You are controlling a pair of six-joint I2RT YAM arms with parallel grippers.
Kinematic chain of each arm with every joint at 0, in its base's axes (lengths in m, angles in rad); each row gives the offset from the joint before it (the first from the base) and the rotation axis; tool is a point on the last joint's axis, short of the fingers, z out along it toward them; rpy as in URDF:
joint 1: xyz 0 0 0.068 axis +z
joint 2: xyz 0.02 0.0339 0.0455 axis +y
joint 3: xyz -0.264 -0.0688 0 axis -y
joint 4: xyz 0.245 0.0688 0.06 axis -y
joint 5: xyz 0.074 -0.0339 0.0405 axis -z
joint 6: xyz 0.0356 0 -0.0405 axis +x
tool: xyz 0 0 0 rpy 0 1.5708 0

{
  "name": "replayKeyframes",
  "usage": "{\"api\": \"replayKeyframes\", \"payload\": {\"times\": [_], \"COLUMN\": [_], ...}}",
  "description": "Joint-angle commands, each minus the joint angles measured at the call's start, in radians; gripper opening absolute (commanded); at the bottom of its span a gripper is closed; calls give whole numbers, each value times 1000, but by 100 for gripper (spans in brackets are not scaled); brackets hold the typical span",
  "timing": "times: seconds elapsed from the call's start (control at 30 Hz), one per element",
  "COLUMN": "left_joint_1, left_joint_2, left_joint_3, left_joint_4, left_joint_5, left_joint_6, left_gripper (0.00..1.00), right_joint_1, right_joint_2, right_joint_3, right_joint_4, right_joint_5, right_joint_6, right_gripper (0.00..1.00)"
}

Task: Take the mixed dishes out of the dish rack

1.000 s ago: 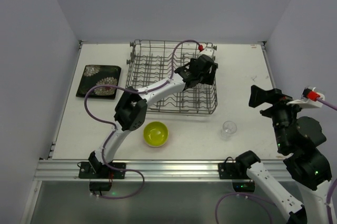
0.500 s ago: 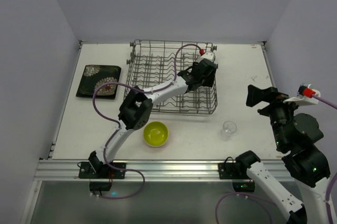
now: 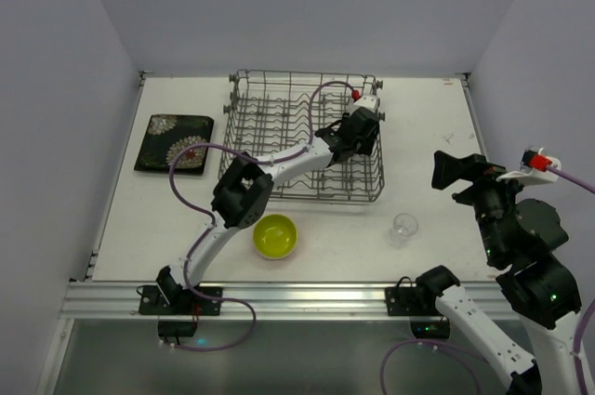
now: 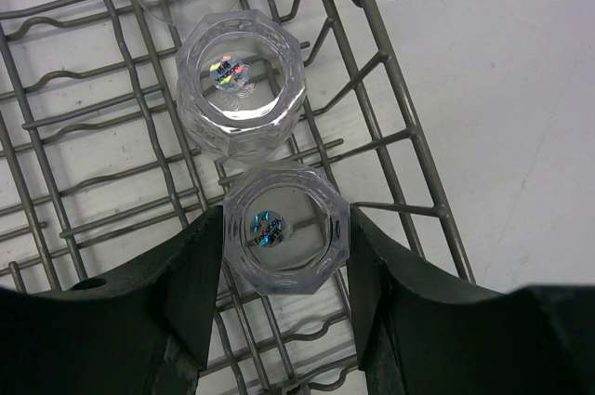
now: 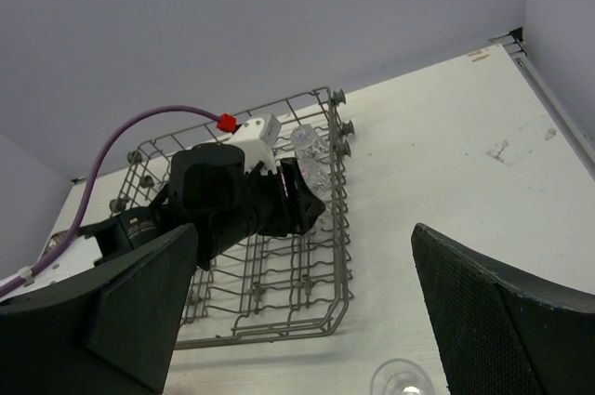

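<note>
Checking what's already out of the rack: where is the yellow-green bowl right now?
In the top view, the yellow-green bowl sits on the table just in front of the dish rack, left of the lone clear glass.

A white table (image 3: pixel 437 135) meets pale lilac walls (image 3: pixel 307 5), aluminium rail (image 3: pixel 307 297) in front.

White arms (image 3: pixel 288 155), black pincers (image 4: pixel 284 260), purple cables (image 3: pixel 171 177).
</note>
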Motion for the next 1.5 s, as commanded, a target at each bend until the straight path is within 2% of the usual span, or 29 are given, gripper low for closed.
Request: {"api": "replayKeyframes", "payload": {"times": [0.0, 0.03, 0.07, 0.13, 0.2, 0.47, 0.63, 0.77, 0.97, 1.07, 1.2, 1.27, 1.3, 1.37, 1.4, 1.43, 1.47], "left_joint_1": [-1, -1, -3, -6, -9, -18, -19, -22, -24, -19, 17, 65, 85, 164, 193, 253, 275], "left_joint_2": [-46, -57, -63, -81, -93, -178, -230, -250, -409, -605, -802, -932, -972, -1093, -1129, -1164, -1222], "left_joint_3": [-25, -31, -39, -45, -53, -96, -140, -143, -284, -427, -562, -648, -678, -769, -803, -873, -905], "left_joint_4": [70, 73, 74, 76, 77, 103, 148, 142, 166, 240, 284, 296, 345, 379, 440, 491, 540], "left_joint_5": [-18, -18, -20, -24, -24, -26, -23, -6, 16, 11, 39, 112, 149, 313, 404, 588, 664], "left_joint_6": [-21, -24, -24, -27, -30, -42, -42, -42, -45, -44, -56, -68, -85, -110, -146, -175, -209], "left_gripper": [32, 32, 26, 24, 16, 7, 6, 0, 0, 0, 0, 0, 0, 0, 0, 0, 0], "right_joint_1": [1, 1, 1, 1, 1, 1, 1, 1, 1, 0, -2, -11, -41, -77, -103, -107, -107], "right_joint_2": [10, 10, 11, 13, 14, 15, 22, 22, 57, 105, 180, 229, 279, 320, 336, 362, 372], "right_joint_3": [-2, -2, -2, 0, 0, -3, -3, -3, -5, 0, -9, -11, -17, -76, -106, -130, -182], "right_joint_4": [35, 35, 35, 36, 36, 36, 36, 35, 36, 38, 122, 148, 192, 287, 405, 467, 537], "right_joint_5": [-17, -16, -16, -17, -16, -10, -10, -7, 12, -9, -149, -209, -352, -561, -670, -851, -925], "right_joint_6": [-15, -17, -17, -17, -18, -18, -18, -23, -15, 29, 74, 91, 94, 107, 126, 182, 216], "right_gripper": [99, 99, 99, 99, 99, 99, 99, 99, 99, 99, 99, 99, 99, 99, 99, 97, 97]}}
